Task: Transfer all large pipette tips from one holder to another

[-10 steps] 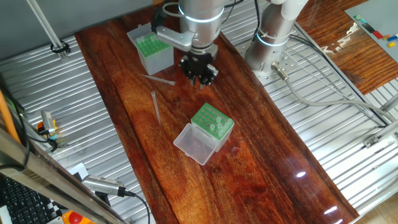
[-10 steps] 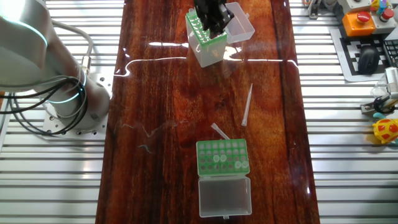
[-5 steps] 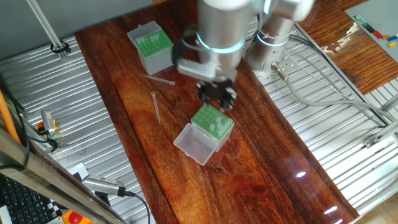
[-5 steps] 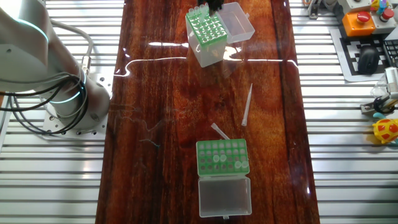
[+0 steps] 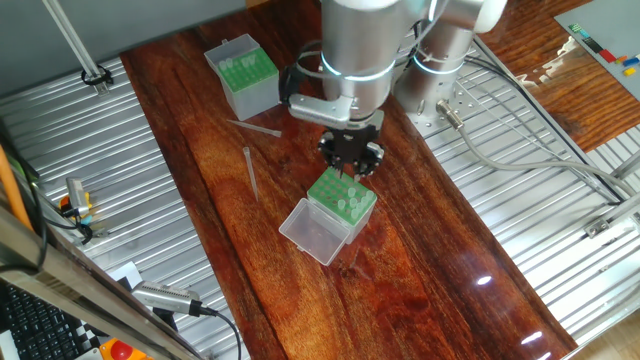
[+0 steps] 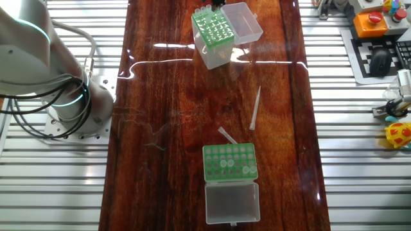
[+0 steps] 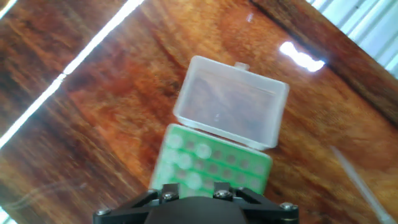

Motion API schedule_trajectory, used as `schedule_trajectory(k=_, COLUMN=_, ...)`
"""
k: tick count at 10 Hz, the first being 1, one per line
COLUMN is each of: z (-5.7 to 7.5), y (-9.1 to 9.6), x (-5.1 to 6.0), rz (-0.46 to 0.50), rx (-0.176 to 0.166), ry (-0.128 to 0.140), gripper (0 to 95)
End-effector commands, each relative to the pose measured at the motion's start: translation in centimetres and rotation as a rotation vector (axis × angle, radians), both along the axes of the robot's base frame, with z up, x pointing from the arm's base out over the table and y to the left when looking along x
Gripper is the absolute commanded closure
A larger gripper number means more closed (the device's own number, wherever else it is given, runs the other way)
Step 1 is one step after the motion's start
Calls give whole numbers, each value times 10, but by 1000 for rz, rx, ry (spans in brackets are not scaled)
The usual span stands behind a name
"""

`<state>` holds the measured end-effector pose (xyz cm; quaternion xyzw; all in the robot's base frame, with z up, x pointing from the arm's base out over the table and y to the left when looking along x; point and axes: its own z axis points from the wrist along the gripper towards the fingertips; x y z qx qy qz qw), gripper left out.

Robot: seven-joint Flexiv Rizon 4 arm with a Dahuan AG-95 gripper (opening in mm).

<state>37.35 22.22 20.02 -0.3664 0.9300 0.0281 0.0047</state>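
Note:
The tall green-topped rack (image 5: 342, 195) lies mid-table with its clear lid (image 5: 315, 232) open flat. Several pale large pipette tips (image 5: 350, 205) stand in it. My gripper (image 5: 350, 157) hangs well above the rack's far edge, and its dark fingers show below its body. The hand view looks straight down on the rack (image 7: 211, 165), its lid (image 7: 233, 112) and blurred tip tops (image 7: 186, 149); the gripper's two fingers show there too. A similar whitish box (image 5: 243, 75) with a green insert stands at the back left. In the other fixed view the rack (image 6: 214, 32) is at the top and the box (image 6: 230, 162) at the bottom.
Two loose tips lie on the wood between the holders: one (image 5: 255, 128) near the back-left box, one (image 5: 250, 172) further forward. They also show as a long tip (image 6: 255, 108) and a short tip (image 6: 225, 135). The arm's base (image 5: 440, 70) stands on the ribbed metal at the right.
Over the last second my gripper moved from beside the back-left box to above the tall green-topped rack, then hardly moved. The holders and loose tips stayed where they were.

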Motion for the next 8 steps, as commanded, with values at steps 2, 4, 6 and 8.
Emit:
schedule_trajectory(k=2, z=-15, y=-8, x=4, rz=-24, rx=-19, ry=-16, gripper=570)
schedule_trajectory(k=4, z=-20, y=-14, x=4, rz=-21, rx=-18, ry=-19, gripper=570)
schedule_trajectory(k=6, z=-25, y=-15, x=-2, rz=-39, rx=-11, ry=-17, gripper=570)
schedule_trajectory(k=8, z=-30, y=-15, x=-6, rz=-41, rx=-12, ry=-19, gripper=570)
